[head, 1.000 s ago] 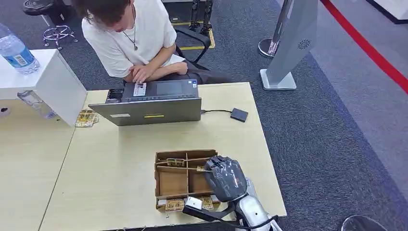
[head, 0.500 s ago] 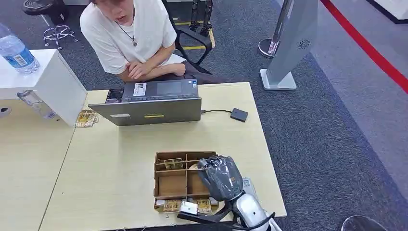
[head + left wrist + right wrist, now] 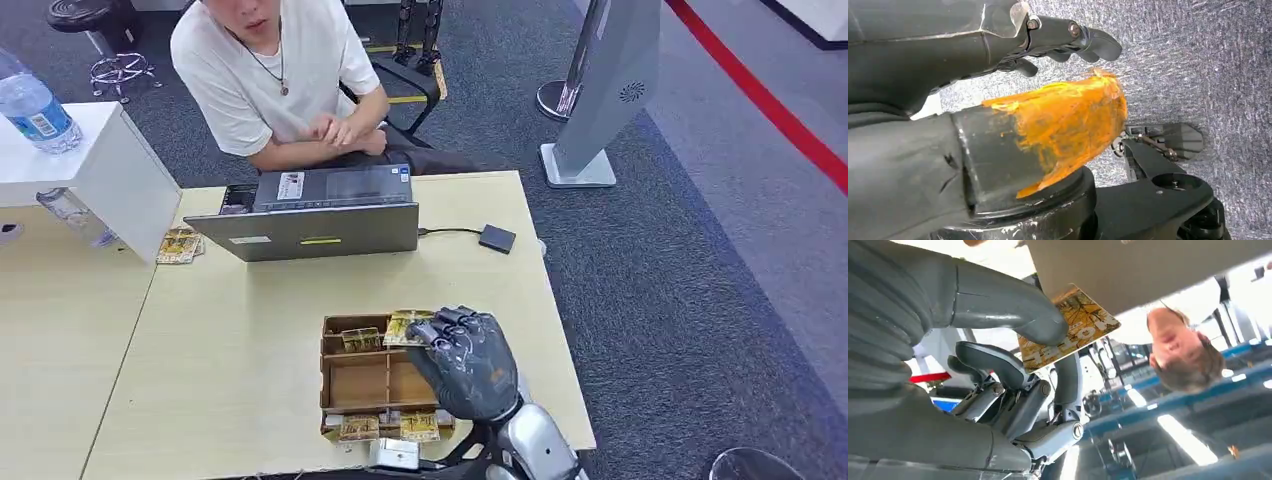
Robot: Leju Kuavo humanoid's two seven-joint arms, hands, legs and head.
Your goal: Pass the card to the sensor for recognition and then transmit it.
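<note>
right robot hand [image 3: 468, 362] | pinches card [image 3: 408, 327] at fingertips | above cardboard box [image 3: 352, 384]

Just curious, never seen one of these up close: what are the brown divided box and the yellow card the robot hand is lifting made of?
The brown divided box looks like plain matte cardboard, with raw edges and thin slotted partitions. The yellow printed card, pinched by the right hand, seems to be glossy plastic or coated paper; it stays flat and stiff.

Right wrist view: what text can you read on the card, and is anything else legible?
"HOTEL", shown upside down, on the yellow card pinched by the right hand.
Smaller line beside it on the card: too blurred.
Rest of the view: nothing legible.
</note>
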